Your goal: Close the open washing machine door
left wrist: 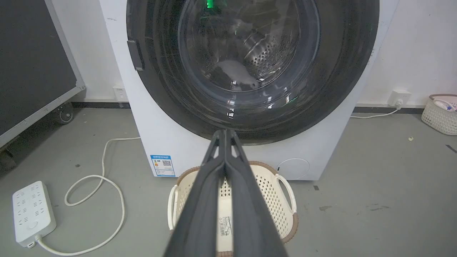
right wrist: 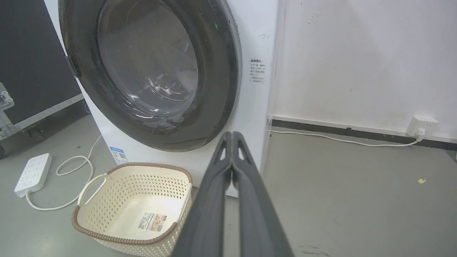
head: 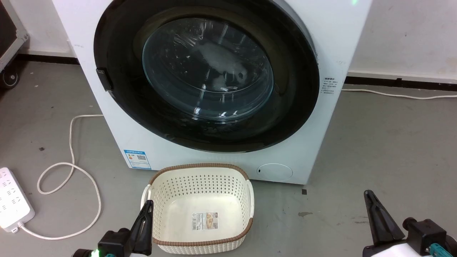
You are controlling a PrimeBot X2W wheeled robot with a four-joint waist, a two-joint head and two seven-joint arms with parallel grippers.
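The washing machine [head: 214,162] is a white box straight ahead on the grey floor. Its washing machine door [head: 292,89], a glossy black ring around a bulging glass window [head: 209,67], lies against the machine's front; whether it is latched I cannot tell. A handle notch sits on the door's left edge [head: 104,79]. My left gripper [head: 148,204] is shut and empty, low at the left, over the basket's near left corner. My right gripper [head: 368,194] is shut and empty at the lower right, well short of the machine. In the wrist views the door [left wrist: 160,78] [right wrist: 217,71] stands beyond each shut gripper [left wrist: 225,131] [right wrist: 232,134].
A cream perforated basket [head: 200,166] stands empty on the floor just before the machine. A white power strip [head: 12,201] and its looping cable [head: 71,142] lie at the left. A wheeled black case [left wrist: 32,71] stands far left. Another basket [left wrist: 439,114] sits by the right wall.
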